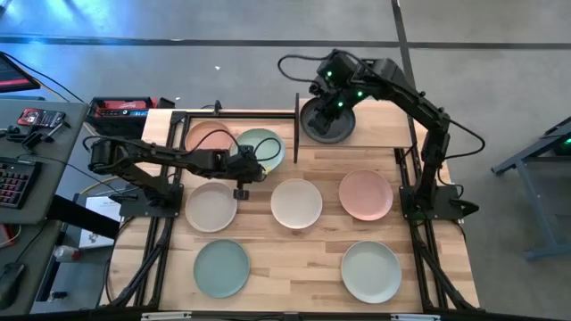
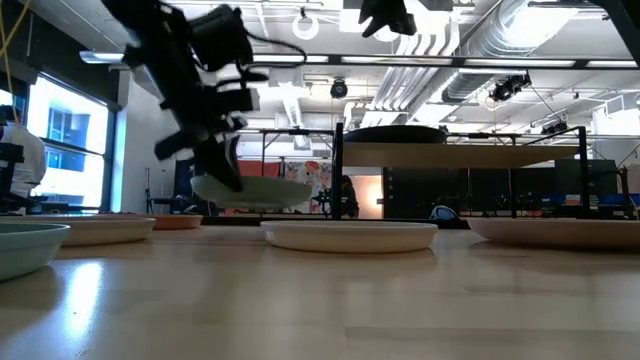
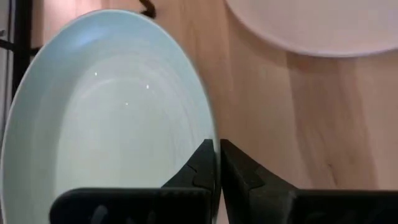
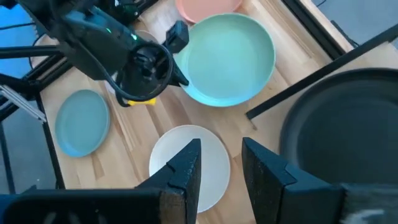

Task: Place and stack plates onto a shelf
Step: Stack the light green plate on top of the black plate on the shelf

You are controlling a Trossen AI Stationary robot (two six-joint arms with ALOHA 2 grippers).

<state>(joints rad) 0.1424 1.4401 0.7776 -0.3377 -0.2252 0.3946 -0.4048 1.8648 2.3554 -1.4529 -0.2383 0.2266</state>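
The left pincer (image 1: 243, 171) is clamped on the mint plate's (image 1: 260, 147) near rim, with the shelf (image 1: 357, 134) toward the bench's far right edge, where the right pincer (image 1: 328, 105) hovers open.

This is a robotics lab or workshop in a large industrial hall: bare ceiling ducts (image 2: 520, 40) and pipes overhead, a grey concrete floor (image 1: 500, 36), and a side bench with a keyboard (image 1: 12, 183) beside the wooden desk (image 1: 294, 259).
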